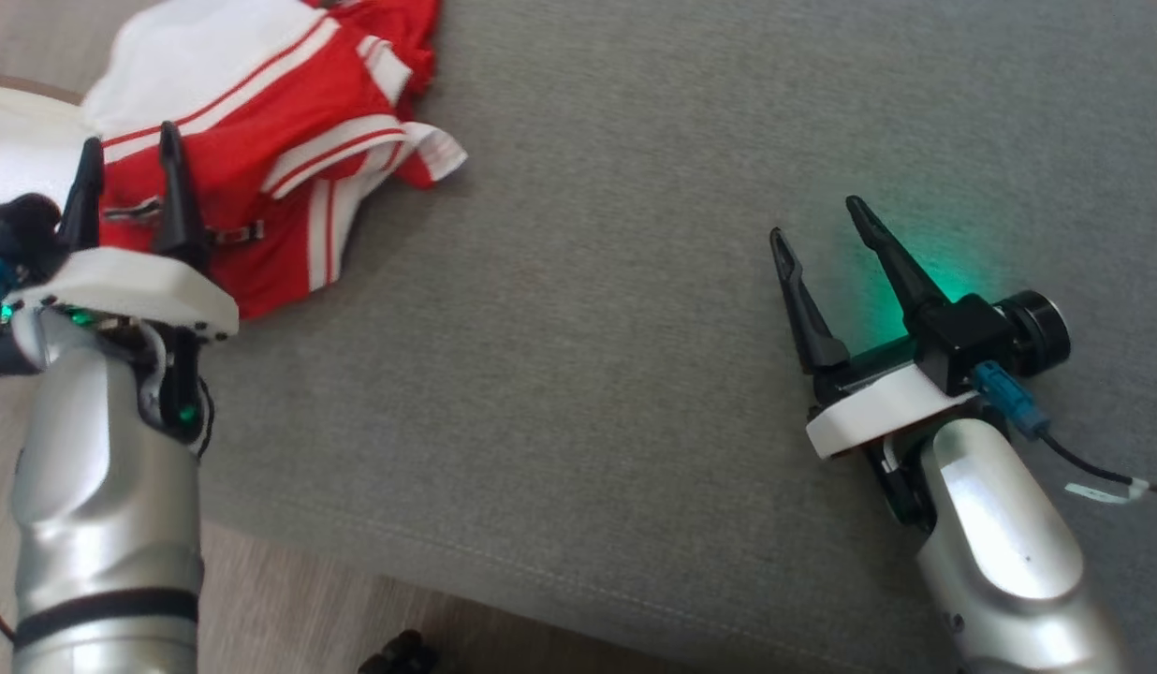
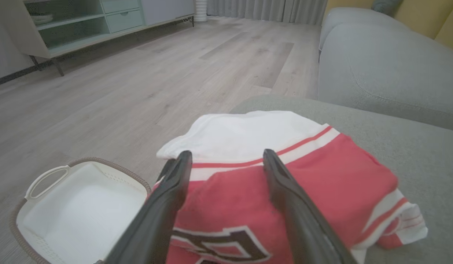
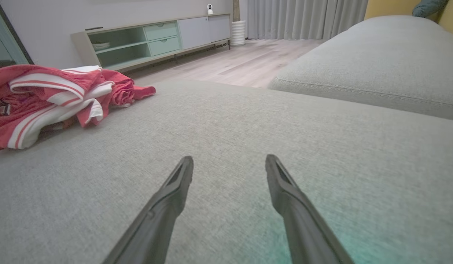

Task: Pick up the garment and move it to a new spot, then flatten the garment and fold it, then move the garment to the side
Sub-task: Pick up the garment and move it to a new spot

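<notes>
- A red and white garment (image 1: 288, 122) is seen crumpled at the far left part of a gray sofa cushion (image 1: 588, 374), close to the cushion's edge.
- In the left wrist view, the garment (image 2: 321, 172) is shown with a white panel at the far side, red cloth nearer, and a dark-outlined print partly visible at the bottom.
- The left gripper (image 1: 131, 136) is held over the near edge of the garment, and its fingers (image 1: 176, 187) are spread apart with red cloth seen between them.
- Whether these fingertips touch the cloth cannot be told.
- A white basket (image 2: 113, 167) with a brown rim is seen on the wooden floor (image 2: 138, 73), just beside the cushion and below the garment's edge.
- The right gripper (image 1: 813, 217) is placed over bare cushion, well apart from the garment, with a green glow cast on the fabric beside it.
- Its fingers (image 1: 897, 262) are also spread apart, and nothing is held between them.
- In the right wrist view, the garment (image 3: 47, 95) is seen bunched in folds at the left, while the right gripper (image 3: 229, 157) points across the open cushion (image 3: 230, 121).
- A second gray sofa section (image 3: 358, 66) is seen beyond the cushion, and a low cabinet (image 3: 157, 36) stands against the far wall.
</notes>
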Available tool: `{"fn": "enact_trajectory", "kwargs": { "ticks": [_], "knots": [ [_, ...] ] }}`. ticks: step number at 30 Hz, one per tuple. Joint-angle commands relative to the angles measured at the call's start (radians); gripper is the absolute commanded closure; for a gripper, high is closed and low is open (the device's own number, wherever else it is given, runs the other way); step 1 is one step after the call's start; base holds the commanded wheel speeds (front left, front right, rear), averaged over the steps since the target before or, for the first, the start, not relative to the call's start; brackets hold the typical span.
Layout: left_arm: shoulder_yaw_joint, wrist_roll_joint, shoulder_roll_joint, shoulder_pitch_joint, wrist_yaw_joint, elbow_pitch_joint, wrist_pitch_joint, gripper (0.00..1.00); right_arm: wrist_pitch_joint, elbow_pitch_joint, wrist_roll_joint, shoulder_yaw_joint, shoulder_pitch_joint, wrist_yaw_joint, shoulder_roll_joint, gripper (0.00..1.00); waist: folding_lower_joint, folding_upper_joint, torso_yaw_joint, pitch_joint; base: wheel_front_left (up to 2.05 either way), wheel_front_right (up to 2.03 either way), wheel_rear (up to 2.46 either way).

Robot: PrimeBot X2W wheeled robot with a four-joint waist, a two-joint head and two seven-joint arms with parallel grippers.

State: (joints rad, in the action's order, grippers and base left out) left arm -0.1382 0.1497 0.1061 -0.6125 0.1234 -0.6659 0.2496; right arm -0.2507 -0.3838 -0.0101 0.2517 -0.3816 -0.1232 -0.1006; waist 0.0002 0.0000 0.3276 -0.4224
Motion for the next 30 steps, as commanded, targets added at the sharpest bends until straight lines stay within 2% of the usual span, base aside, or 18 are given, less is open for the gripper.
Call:
{"fn": "enact_trajectory", "kwargs": {
  "ticks": [1, 5, 6, 7, 12, 20, 22, 27, 28, 29, 30],
  "knots": [
    [-0.024, 0.000, 0.059, -0.020, -0.001, 0.005, 0.012, 0.00, -0.011, 0.032, 0.003, 0.023, -0.017, -0.008, 0.011, 0.00, -0.0002, 0.0000, -0.018, -0.013, 0.00, 0.00, 0.00],
    [-0.011, -0.004, 0.072, -0.052, 0.002, -0.127, 0.012, 0.00, -0.011, 0.027, 0.000, 0.014, -0.016, -0.008, 0.010, 0.00, -0.0002, 0.0000, -0.035, -0.014, 0.00, 0.00, 0.00],
    [-0.009, -0.003, 0.074, -0.060, 0.002, -0.152, 0.012, 0.45, -0.011, 0.026, -0.001, 0.012, -0.016, -0.008, 0.010, 0.00, -0.0002, 0.0000, -0.038, -0.012, 0.00, 0.00, 0.00],
    [-0.010, -0.004, 0.076, -0.066, 0.002, -0.175, 0.012, 1.00, -0.011, 0.025, -0.002, 0.010, -0.016, -0.008, 0.011, 0.00, -0.0002, 0.0000, -0.041, -0.010, 0.00, 0.00, 0.00],
    [-0.010, -0.011, 0.096, -0.084, 0.002, -0.214, 0.012, 1.00, -0.011, 0.024, -0.013, 0.001, -0.016, -0.008, 0.021, 0.00, -0.0002, 0.0000, -0.058, 0.018, 0.00, 0.00, 0.00],
    [0.014, -0.041, 0.132, -0.127, 0.004, -0.066, 0.012, 1.00, -0.011, 0.031, -0.045, -0.003, -0.003, -0.008, 0.043, 0.00, -0.0002, 0.0000, -0.116, 0.095, 0.00, 0.00, 0.00],
    [0.032, -0.054, 0.139, -0.150, 0.005, -0.028, 0.012, 1.00, -0.011, 0.034, -0.053, 0.000, 0.001, -0.008, 0.047, 0.00, -0.0002, 0.0000, -0.145, 0.113, 0.00, 0.00, 0.00],
    [0.098, -0.063, 0.138, -0.205, 0.006, 0.068, 0.012, 1.00, -0.011, 0.057, -0.112, 0.025, 0.012, -0.008, 0.050, 0.00, -0.0002, 0.0000, -0.269, 0.148, 0.00, 0.00, 0.00],
    [0.098, -0.063, 0.138, -0.205, 0.006, 0.068, 0.012, 1.00, -0.011, 0.057, -0.112, 0.025, 0.012, -0.008, 0.050, 0.00, -0.0002, 0.0000, -0.269, 0.148, 0.00, 0.00, 0.00],
    [0.125, -0.059, 0.127, -0.215, 0.007, 0.088, 0.012, 1.00, -0.011, 0.067, -0.135, 0.034, 0.014, -0.008, 0.050, 0.00, -0.0002, 0.0000, -0.317, 0.152, 0.00, 0.00, 0.00],
    [0.125, -0.059, 0.127, -0.215, 0.007, 0.088, 0.012, 1.00, -0.011, 0.067, -0.135, 0.034, 0.014, -0.008, 0.050, 0.00, -0.0002, 0.0000, -0.317, 0.152, 0.00, 0.00, 0.00]
  ]
}}
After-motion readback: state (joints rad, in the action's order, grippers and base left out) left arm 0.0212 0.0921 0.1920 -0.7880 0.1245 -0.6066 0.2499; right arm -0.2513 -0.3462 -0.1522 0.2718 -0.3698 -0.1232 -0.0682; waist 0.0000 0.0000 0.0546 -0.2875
